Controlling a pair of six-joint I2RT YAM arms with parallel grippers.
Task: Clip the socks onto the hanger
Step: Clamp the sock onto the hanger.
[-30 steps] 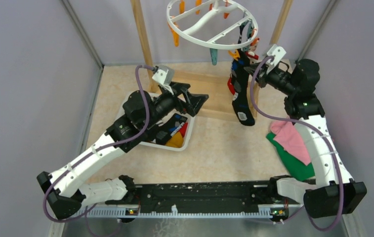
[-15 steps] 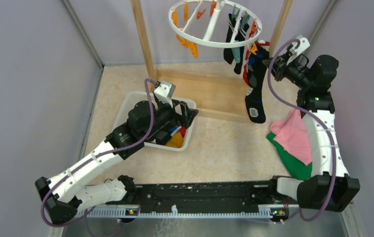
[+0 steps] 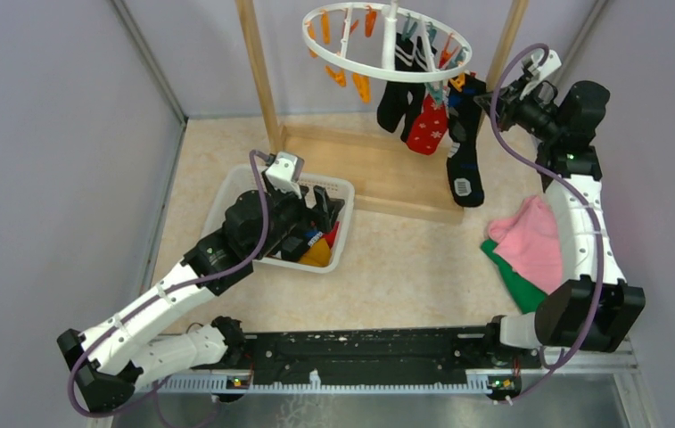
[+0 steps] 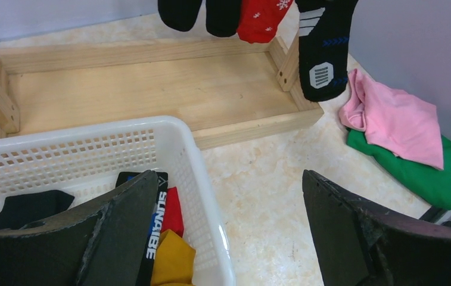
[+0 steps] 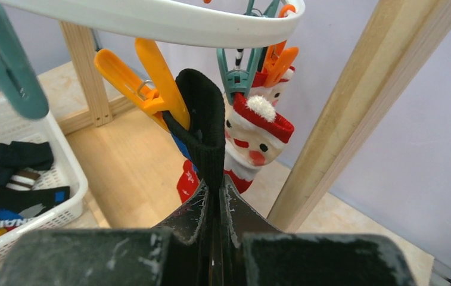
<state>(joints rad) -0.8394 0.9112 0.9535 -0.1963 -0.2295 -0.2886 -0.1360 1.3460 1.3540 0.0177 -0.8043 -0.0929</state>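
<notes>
From above, we see the hanger (image 3: 391, 40) hung between the posts of the wooden rack (image 3: 378, 178). Two black socks (image 3: 396, 102), a red sock (image 3: 428, 125) and a long black sock (image 3: 465, 152) dangle from its right half. The right gripper (image 3: 492, 96) reaches the top of the long black sock. The left gripper (image 3: 320, 207) hangs over the white basket (image 3: 223, 192). A pink cloth (image 3: 530, 245) lies on a green cloth (image 3: 514, 283) beside the right arm.

In the left wrist view, we find that hand spread wide and holding nothing, one finger over the basket and the other over the bare table. Beneath it in the basket lie a plain dark sock (image 4: 29, 205), a lettered black sock (image 4: 158, 217) and a yellow-orange sock (image 4: 172, 262).

In the right wrist view, we see the fingers pinched together on the cuff of the long black sock, just under the ring. An orange peg (image 5: 151, 80) lies against the cuff's left edge, though we cannot tell whether it grips the sock. Just behind, a teal peg (image 5: 239, 74) holds a Santa sock (image 5: 252, 134).
</notes>
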